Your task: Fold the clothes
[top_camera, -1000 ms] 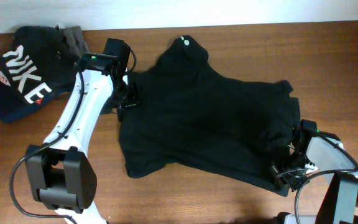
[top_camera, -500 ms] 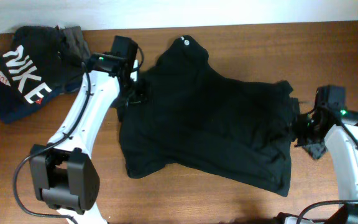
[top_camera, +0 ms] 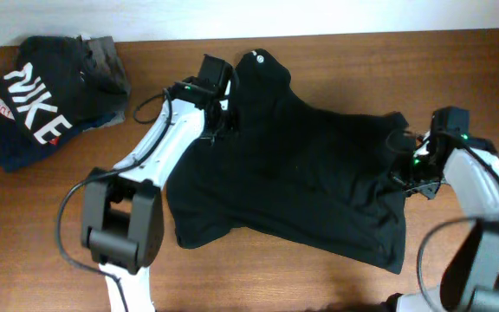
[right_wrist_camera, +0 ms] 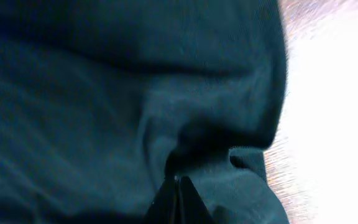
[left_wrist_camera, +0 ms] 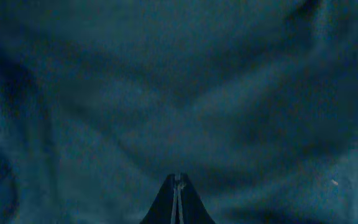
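Overhead: black T-shirt (top_camera: pixel 301 173) spread on the worktop (top_camera: pixel 336 61), lying between the two hands. The left hand (top_camera: pixel 223 117) is above the cloth near the shoulder edge, with the white mark (top_camera: pixel 255 57) at the collar just beyond it. The right hand (top_camera: pixel 410 169) is above the opposite side edge. The NIKE garment (top_camera: pixel 33 104) is well apart, out past the left hand.

Left wrist: left hand (left_wrist_camera: pixel 177 182) narrow, tips pinched together above dark fabric, creases running to them. Cloth fills everything ahead.

Right wrist: right hand (right_wrist_camera: pixel 177 182) closed narrow above a bunched fold of the T-shirt. The shirt edge and bare worktop (right_wrist_camera: pixel 328 93) lie off to one side of the tips.
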`<state>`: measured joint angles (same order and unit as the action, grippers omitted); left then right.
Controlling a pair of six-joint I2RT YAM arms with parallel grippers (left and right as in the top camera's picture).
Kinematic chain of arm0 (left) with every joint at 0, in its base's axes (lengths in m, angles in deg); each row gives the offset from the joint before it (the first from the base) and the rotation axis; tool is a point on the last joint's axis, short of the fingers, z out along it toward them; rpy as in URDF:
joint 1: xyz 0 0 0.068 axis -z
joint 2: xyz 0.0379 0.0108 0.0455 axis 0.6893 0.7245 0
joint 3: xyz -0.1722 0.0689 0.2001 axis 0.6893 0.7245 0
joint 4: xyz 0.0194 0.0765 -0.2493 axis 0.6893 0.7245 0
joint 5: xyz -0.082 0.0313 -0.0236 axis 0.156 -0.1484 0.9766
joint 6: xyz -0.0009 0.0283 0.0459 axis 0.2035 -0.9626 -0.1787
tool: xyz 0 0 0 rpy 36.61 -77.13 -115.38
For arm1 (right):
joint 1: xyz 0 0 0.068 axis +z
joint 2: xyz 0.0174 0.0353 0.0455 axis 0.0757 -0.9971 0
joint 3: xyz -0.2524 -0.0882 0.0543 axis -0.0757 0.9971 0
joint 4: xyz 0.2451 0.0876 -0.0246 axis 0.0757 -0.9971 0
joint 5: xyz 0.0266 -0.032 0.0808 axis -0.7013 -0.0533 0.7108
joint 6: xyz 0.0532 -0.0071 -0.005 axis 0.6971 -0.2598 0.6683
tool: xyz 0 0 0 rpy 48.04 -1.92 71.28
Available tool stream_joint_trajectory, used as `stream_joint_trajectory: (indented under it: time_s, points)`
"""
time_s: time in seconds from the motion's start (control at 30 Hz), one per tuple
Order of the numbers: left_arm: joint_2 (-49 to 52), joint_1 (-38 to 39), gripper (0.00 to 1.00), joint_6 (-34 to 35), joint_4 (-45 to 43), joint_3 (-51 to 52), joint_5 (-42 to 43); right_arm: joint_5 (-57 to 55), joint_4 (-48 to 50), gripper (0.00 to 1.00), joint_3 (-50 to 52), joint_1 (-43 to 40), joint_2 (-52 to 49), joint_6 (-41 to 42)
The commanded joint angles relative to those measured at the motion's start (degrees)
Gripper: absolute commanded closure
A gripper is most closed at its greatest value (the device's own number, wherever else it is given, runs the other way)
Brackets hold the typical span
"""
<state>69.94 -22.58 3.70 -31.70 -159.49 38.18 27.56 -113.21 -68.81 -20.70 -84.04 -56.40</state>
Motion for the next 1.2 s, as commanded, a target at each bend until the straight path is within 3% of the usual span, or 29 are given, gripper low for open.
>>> stream_joint_trajectory:
  time_s: [0.0,0.37,0.67,0.87,1.17]
  points:
    - [2.47,-0.09,0.99,1.64,-0.74,-0.15,0.85,1.66,-0.13,0.96,-0.55,0.24,-5.01,-0.87]
    - [7.72,-0.04,0.98,1.6,-1.18,-0.15,-0.04,-6.29,-0.55,0.96,-0.33,0.15,-10.34,-2.27]
    - [8.24,-0.15,0.97,1.55,-1.05,-0.15,-10.97,-17.03,-1.38,0.96,-0.33,0.17,-10.34,-2.08]
    - [8.37,-1.03,0.94,1.38,-0.92,-0.15,-16.79,-19.1,-1.14,0.96,-0.35,0.15,-10.34,-2.05]
    - [8.39,-6.51,0.9,1.18,-0.94,-0.15,-16.81,-19.08,-0.92,0.96,-0.39,0.17,-10.32,-2.08]
